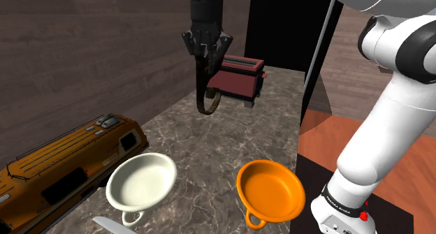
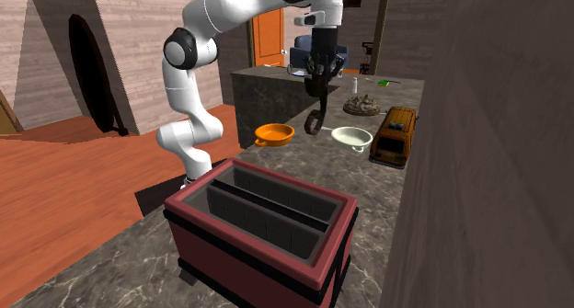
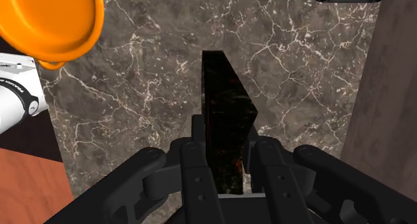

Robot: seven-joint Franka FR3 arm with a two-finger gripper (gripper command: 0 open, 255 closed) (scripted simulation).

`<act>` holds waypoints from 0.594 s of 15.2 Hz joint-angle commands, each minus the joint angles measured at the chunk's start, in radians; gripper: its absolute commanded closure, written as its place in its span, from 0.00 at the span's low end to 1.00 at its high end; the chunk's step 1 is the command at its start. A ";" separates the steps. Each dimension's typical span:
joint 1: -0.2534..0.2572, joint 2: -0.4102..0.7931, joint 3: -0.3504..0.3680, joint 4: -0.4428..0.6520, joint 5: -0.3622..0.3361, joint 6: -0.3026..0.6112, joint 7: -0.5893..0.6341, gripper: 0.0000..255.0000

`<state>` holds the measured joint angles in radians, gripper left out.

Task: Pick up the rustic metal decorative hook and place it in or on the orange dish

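Dark marbled counter (image 1: pixel 209 142) under brown walls. High above it, gripper (image 1: pixel 205 54) closed narrowly on dark hook (image 1: pixel 207 93), fingers clasping the upper end, curled end dangling in air. Off the orange dish (image 1: pixel 271 191), up and beyond it in the shoulder view. Beside the orange dish, white dish (image 1: pixel 142 180); farther beyond, dark red toaster (image 1: pixel 241 75). From the wrist, hook as a black slab between the fingers. Second exterior view adds an orange door (image 2: pixel 269 26) behind the orange dish.

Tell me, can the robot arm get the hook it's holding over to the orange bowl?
Probably yes. The gripper is shut on the hook, high above the marble counter. The orange dish lies open, and nothing stands between them. The white bowl sits off to one side.
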<state>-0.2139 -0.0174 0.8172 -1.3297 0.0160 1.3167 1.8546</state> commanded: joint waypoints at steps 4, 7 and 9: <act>-0.008 -0.221 -0.060 -0.139 0.158 -0.020 -0.036 1.00; 0.015 -0.320 -0.091 -0.186 0.221 -0.050 -0.036 1.00; 0.034 -0.379 -0.110 -0.210 0.256 -0.074 -0.028 1.00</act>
<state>-0.1908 -0.3575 0.7212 -1.5176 0.2490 1.2521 1.8258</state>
